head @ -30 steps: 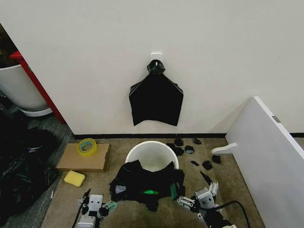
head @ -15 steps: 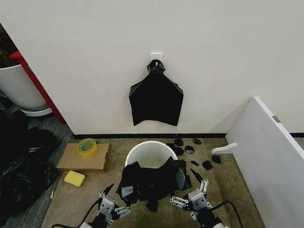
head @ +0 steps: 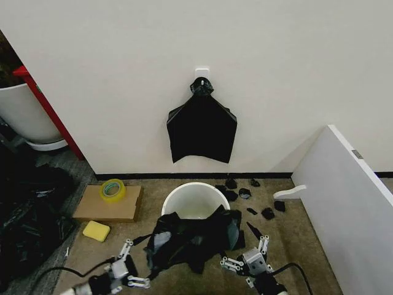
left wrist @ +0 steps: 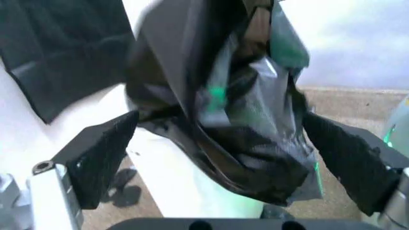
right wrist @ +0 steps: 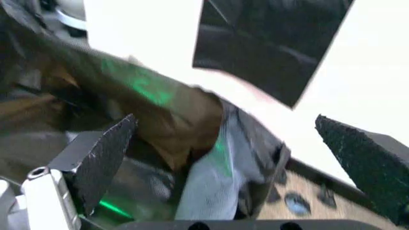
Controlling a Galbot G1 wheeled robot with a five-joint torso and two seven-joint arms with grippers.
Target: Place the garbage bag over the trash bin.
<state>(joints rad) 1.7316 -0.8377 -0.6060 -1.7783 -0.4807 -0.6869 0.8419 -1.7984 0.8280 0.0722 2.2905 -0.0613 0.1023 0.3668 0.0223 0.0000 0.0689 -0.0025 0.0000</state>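
The cream-white trash bin point(head: 195, 198) stands on the carpet near the wall. The black, crinkled garbage bag point(head: 191, 238) is draped over its near rim and sags down its front. My left gripper point(head: 131, 266) hangs open just left of the bag's lower corner. At the bag's lower right edge my right gripper point(head: 246, 256) is open too. In the left wrist view the bag point(left wrist: 236, 120) hangs loose between the spread fingers point(left wrist: 96, 160), in front of the bin's wall point(left wrist: 182, 184). The right wrist view shows the bag point(right wrist: 160, 124) between wide fingers point(right wrist: 96, 155), not clamped.
A flat triangular black bundle point(head: 201, 127) hangs on a wall hook above the bin. Small black scraps point(head: 245, 198) lie to the bin's right, beside a slanted white panel point(head: 350, 206). On the left are a cardboard sheet with a tape roll point(head: 112, 190), a yellow sponge point(head: 96, 230) and a black plastic heap point(head: 24, 215).
My left gripper has swung out to the left, away from the bag. The bag has slumped lower against the bin's front. The right gripper has barely moved.
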